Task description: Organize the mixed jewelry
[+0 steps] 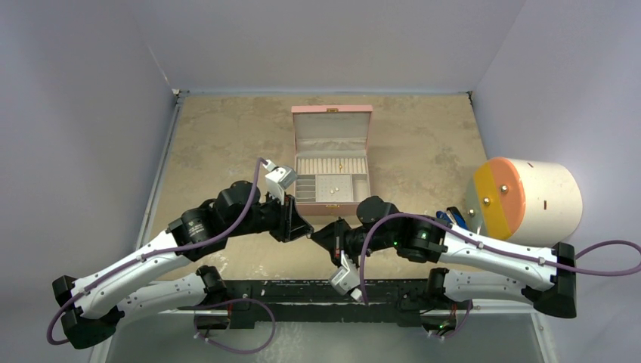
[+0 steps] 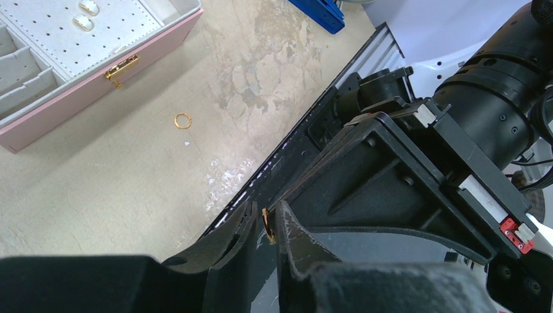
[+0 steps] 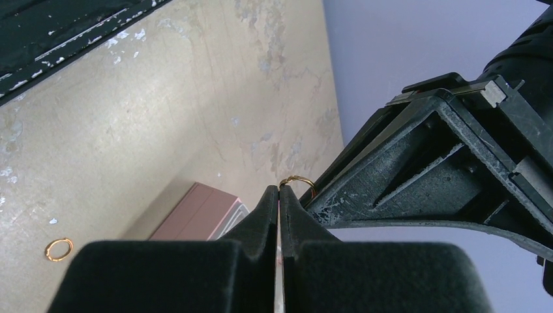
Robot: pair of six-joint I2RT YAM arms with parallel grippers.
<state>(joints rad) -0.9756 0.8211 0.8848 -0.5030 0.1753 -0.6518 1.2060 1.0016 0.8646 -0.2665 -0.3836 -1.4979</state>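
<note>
A loose gold ring (image 2: 182, 120) lies on the table (image 1: 219, 144) just in front of the pink box (image 1: 332, 121). At mid-table the left gripper (image 2: 266, 212) and right gripper (image 3: 279, 193) meet tip to tip, in front of the box. The right is pinched on a second gold ring (image 3: 297, 180), whose edge sits in the left's narrow gap; whether the left grips it, I cannot tell. A white drum (image 1: 540, 198) stands far right.

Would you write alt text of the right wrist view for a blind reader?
The right fingers pinch a small gold ring at their tips, close beside the left fingers. Below, a second gold ring lies on the tan table near a pink box.
</note>
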